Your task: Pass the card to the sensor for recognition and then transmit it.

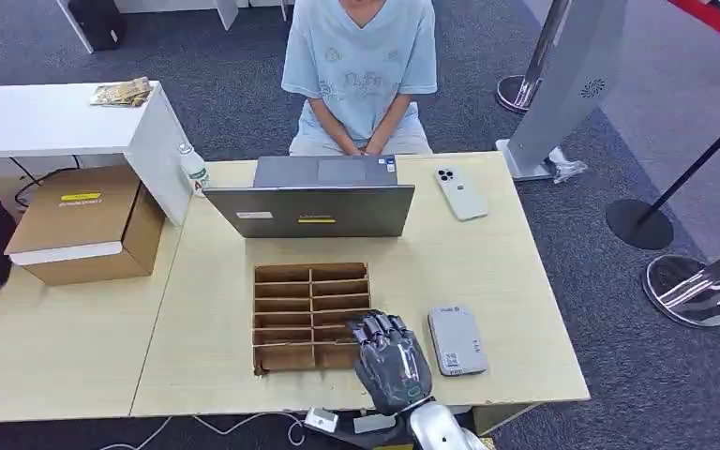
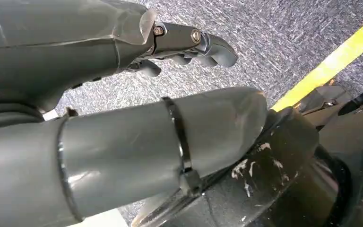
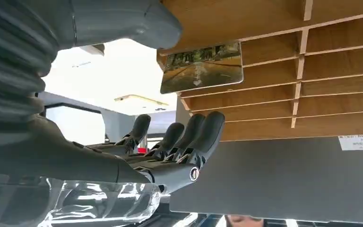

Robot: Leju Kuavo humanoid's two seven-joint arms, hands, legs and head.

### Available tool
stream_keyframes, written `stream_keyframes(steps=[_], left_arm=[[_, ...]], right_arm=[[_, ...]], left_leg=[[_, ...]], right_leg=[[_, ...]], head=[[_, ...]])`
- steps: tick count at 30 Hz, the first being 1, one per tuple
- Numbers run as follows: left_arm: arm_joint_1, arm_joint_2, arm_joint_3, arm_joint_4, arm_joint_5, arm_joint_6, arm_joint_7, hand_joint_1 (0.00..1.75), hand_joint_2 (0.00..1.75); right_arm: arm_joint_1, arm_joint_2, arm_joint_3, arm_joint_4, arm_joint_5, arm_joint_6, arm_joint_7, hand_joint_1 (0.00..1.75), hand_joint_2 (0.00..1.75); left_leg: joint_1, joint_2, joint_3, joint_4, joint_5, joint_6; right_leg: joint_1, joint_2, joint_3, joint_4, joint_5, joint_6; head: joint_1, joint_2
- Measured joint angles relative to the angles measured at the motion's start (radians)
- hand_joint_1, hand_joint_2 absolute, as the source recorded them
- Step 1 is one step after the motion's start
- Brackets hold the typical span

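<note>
The robot's right hand (image 1: pixel 392 361) lies nearest, at the near edge of the light wooden table (image 1: pixel 516 281), its fingers (image 3: pixel 203 137) spread and holding nothing, their tips over the near right corner of the wooden compartment tray (image 1: pixel 311 315). In the right wrist view a card (image 3: pixel 202 67) with a landscape print stands in one of the tray's compartments, just beyond the fingertips and apart from them. The left hand (image 2: pixel 123 94) hangs over grey carpet, fingers apart and holding nothing.

From the left: a cardboard box (image 1: pixel 86 223), a small bottle (image 1: pixel 192 170), then the tray with an open grey laptop (image 1: pixel 317 197) behind it and a seated person (image 1: pixel 360 66) beyond. Right of the tray lies the grey card sensor (image 1: pixel 457 339); a white phone (image 1: pixel 460 193) lies farther back.
</note>
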Motion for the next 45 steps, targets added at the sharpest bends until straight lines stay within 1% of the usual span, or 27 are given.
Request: stream_keyframes(steps=[6,7,9,12,20,22,23,24,25,27,31,35,37,45], left_arm=[[0.000,0.000,0.000,0.000,-0.001,0.000,-0.002,0.00,0.00],[0.000,0.000,0.000,0.000,-0.001,0.000,-0.002,0.00,0.00],[0.000,0.000,0.000,0.000,-0.001,0.000,-0.002,0.00,0.00],[0.000,0.000,0.000,0.000,-0.001,0.000,-0.002,0.00,0.00],[0.000,0.000,0.001,0.000,-0.003,0.000,-0.005,0.00,0.00],[0.000,0.000,0.001,0.000,-0.004,0.000,-0.006,0.00,0.00],[0.000,0.000,0.001,0.000,-0.004,0.000,-0.006,0.00,0.00],[0.000,0.000,0.001,0.000,-0.005,0.000,-0.006,0.00,0.00],[0.000,0.000,0.001,0.000,-0.006,0.000,-0.008,0.00,0.00],[0.000,0.000,0.001,0.000,-0.010,-0.001,-0.012,0.00,0.00],[0.000,0.000,0.001,0.000,-0.014,-0.002,-0.015,0.00,0.00],[0.000,0.000,0.001,0.000,-0.019,-0.002,-0.016,0.00,0.00],[0.000,0.000,0.001,0.000,-0.021,-0.002,-0.018,0.00,0.00],[0.000,0.000,0.001,0.000,-0.028,-0.003,-0.021,0.00,0.00]], right_arm=[[-0.003,0.004,0.003,0.010,0.002,0.003,-0.002,0.66,1.75],[-0.004,0.004,0.003,0.011,0.002,0.003,-0.002,0.70,1.75],[-0.005,0.004,0.003,0.015,0.002,0.004,-0.002,0.68,1.75],[-0.005,0.005,0.004,0.015,0.002,0.005,-0.002,0.73,1.75],[-0.007,0.007,0.004,0.020,0.002,0.012,-0.002,0.77,1.75],[-0.007,0.007,0.004,0.023,0.002,0.013,-0.002,0.91,1.75],[-0.007,0.007,0.004,0.023,0.002,0.013,-0.002,0.91,1.75],[-0.007,0.007,0.004,0.024,0.002,0.013,-0.002,1.17,1.75],[-0.007,0.007,0.004,0.024,0.002,0.013,-0.002,1.27,1.75],[-0.007,0.008,0.004,0.024,0.002,0.013,0.000,1.24,1.75],[-0.008,0.008,0.004,0.024,0.003,0.013,0.001,1.36,1.75],[-0.011,0.008,0.004,0.024,0.003,0.013,0.002,1.36,1.75],[-0.011,0.008,0.004,0.024,0.003,0.013,0.004,1.41,1.75],[-0.011,0.010,0.004,0.024,0.003,0.013,0.006,1.41,1.75]], left_leg=[[0.000,0.000,0.000,0.000,0.000,0.000],[0.000,0.000,0.000,0.000,0.000,0.000],[0.000,0.000,0.000,0.000,0.000,0.000],[0.000,0.000,0.000,0.000,0.000,0.000],[0.000,0.000,0.000,0.000,0.000,0.000],[0.000,0.000,0.000,0.000,0.000,0.000],[0.000,0.000,0.000,0.000,0.000,0.000],[0.000,0.000,0.000,0.000,0.000,0.000],[0.000,0.000,0.000,0.000,0.000,0.000],[0.000,0.000,0.000,0.000,0.000,0.000],[0.000,0.000,0.000,0.000,0.000,0.000],[0.000,0.000,0.000,0.000,0.000,0.000],[0.000,0.000,0.000,0.000,0.000,0.000],[0.000,0.000,0.000,0.000,0.000,0.000]], right_leg=[[0.000,0.000,0.000,0.000,0.000,0.000],[0.000,0.000,0.000,0.000,0.000,0.000],[0.000,0.000,0.000,0.000,0.000,0.000],[0.000,0.000,0.000,0.000,0.000,0.000],[0.000,0.000,0.000,0.000,0.000,0.000],[0.000,0.000,0.000,0.000,0.000,0.000],[0.000,0.000,0.000,0.000,0.000,0.000],[0.000,0.000,0.000,0.000,0.000,0.000],[0.000,0.000,0.000,0.000,0.000,0.000],[0.000,0.000,0.000,0.000,0.000,0.000],[0.000,0.000,0.000,0.000,0.000,0.000],[0.000,0.000,0.000,0.000,0.000,0.000],[0.000,0.000,0.000,0.000,0.000,0.000],[0.000,0.000,0.000,0.000,0.000,0.000]], head=[[0.000,0.000],[0.000,0.000],[0.000,0.000],[0.000,0.000],[0.000,0.000],[0.000,0.000],[0.000,0.000],[0.000,0.000],[0.000,0.000],[0.000,0.000],[0.000,0.000],[0.000,0.000],[0.000,0.000],[0.000,0.000]])
